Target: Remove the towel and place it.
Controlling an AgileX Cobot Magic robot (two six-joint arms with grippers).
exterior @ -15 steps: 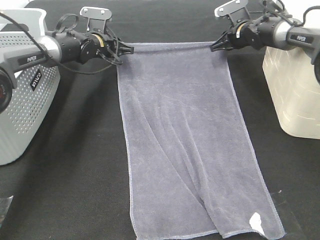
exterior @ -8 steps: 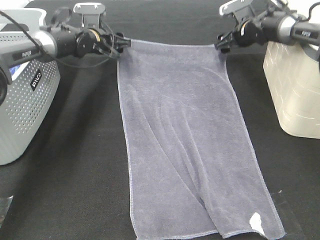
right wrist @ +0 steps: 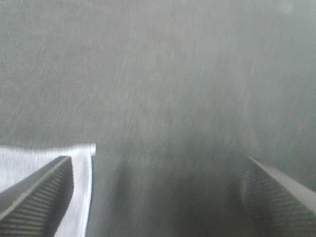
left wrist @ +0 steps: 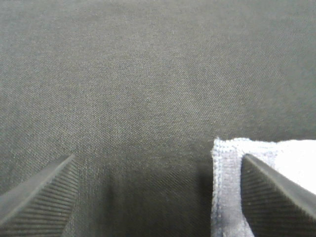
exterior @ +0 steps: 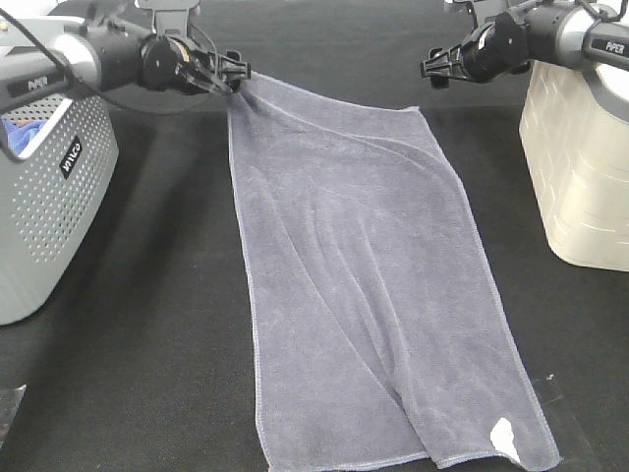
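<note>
Towel (exterior: 364, 285) lies spread lengthwise on the black table cover (exterior: 147, 374) in the high view, its far left corner bunched at the left gripper (exterior: 234, 74), its far right corner flat and apart from the right gripper (exterior: 432, 67). A perforated grey bin (exterior: 54, 197) stands left, a cream basket (exterior: 580, 167) right. To finish the release cleanly, I judge both arms should lift straight off so no finger drags the hem.

Left wrist view: jaws spread wide, 2 ribbed fingers (left wrist: 42, 190) apart, the stitched hem corner just beside one of them, not pinched. Pile looks soft and fuzzy against the fine woven cover.

Right wrist view: jaws released too; the pale corner lies near 1 finger (right wrist: 37, 190), slightly blurred.
</note>
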